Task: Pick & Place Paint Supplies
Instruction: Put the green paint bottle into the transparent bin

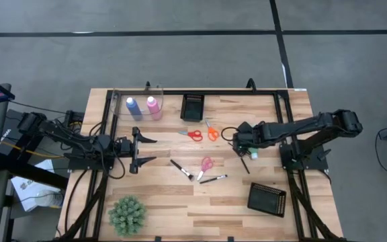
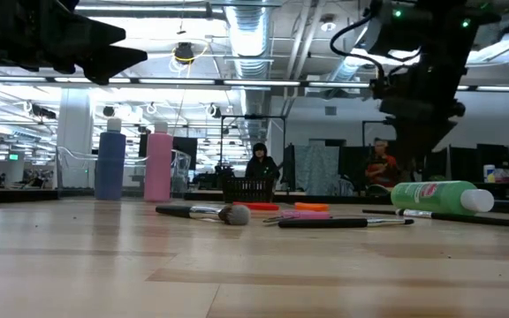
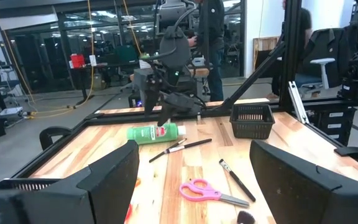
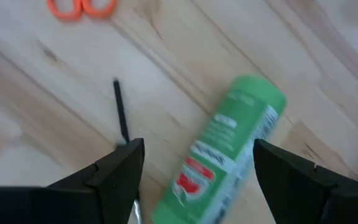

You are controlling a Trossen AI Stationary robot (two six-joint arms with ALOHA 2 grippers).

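Green bottle (image 2: 434,196) lying flat on table (image 2: 237,265), cap rightward in low view; right gripper (image 4: 194,180) fingers spread above, holding nothing; left gripper (image 3: 191,180) fingers wide, empty.

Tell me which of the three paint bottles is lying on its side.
The green bottle, lying flat on the table below the right gripper. The blue bottle and pink bottle stand upright, side by side.

spiky green plant (image 1: 127,214) sits well in front of the left gripper (image 1: 146,149), one black mesh tray (image 1: 267,199) near the right gripper (image 1: 242,145), another tray (image 1: 192,107) farther off.
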